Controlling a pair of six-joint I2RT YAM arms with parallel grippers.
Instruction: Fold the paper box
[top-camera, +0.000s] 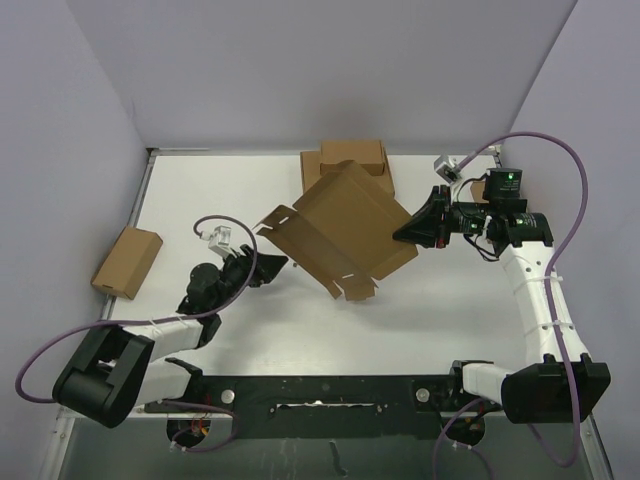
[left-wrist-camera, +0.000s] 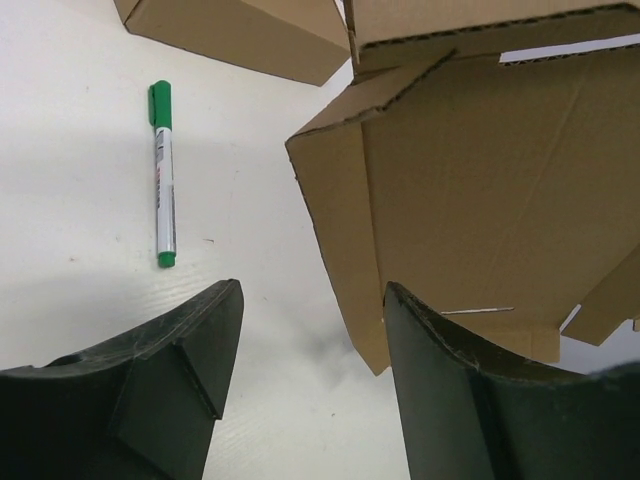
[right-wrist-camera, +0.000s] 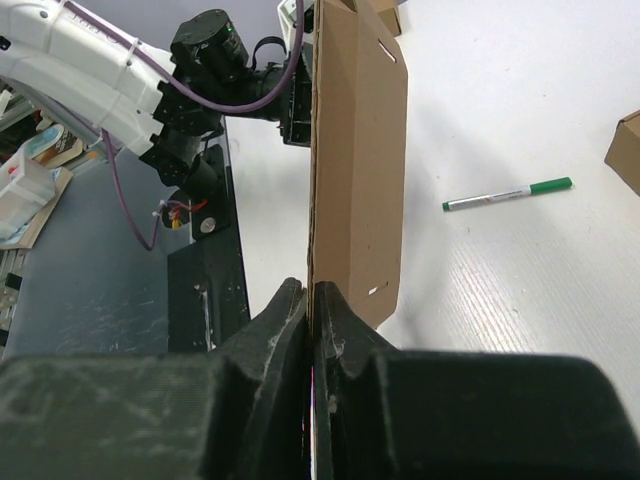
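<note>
The paper box (top-camera: 340, 235) was seen unfolded at the middle of the white table (top-camera: 200, 190), a flat die-cut sheet of brown corrugated cardboard with its flaps and slots spread out, turned cornerwise to the table's edges. It was lifted on its right side and tilted, and its far corner overlapped the stack of plain brown boxes (top-camera: 352, 160) at the back of the table.

The right gripper (top-camera: 405, 232) was closed tight on the sheet's right edge. In the right wrist view the cardboard (right-wrist-camera: 355, 150) was pinched edge-on between the two black fingers (right-wrist-camera: 275, 320), with no gap left, and the sheet ran straight away from the jaws towards the left arm (right-wrist-camera: 100, 70).

The left gripper (top-camera: 268, 265) was placed low at the sheet's near-left edge, its jaws spread wide and nothing held between them. In the left wrist view a side flap of the box (left-wrist-camera: 480, 200) was seen just ahead of the fingers (left-wrist-camera: 215, 330); whether its lower corner touched the right-hand finger could not be told.

A green-capped marker pen (left-wrist-camera: 163, 175) was lying on the table beside that flap, apart from it. A small brown box (top-camera: 127, 262) was set at the table's left edge, well away from the sheet.
</note>
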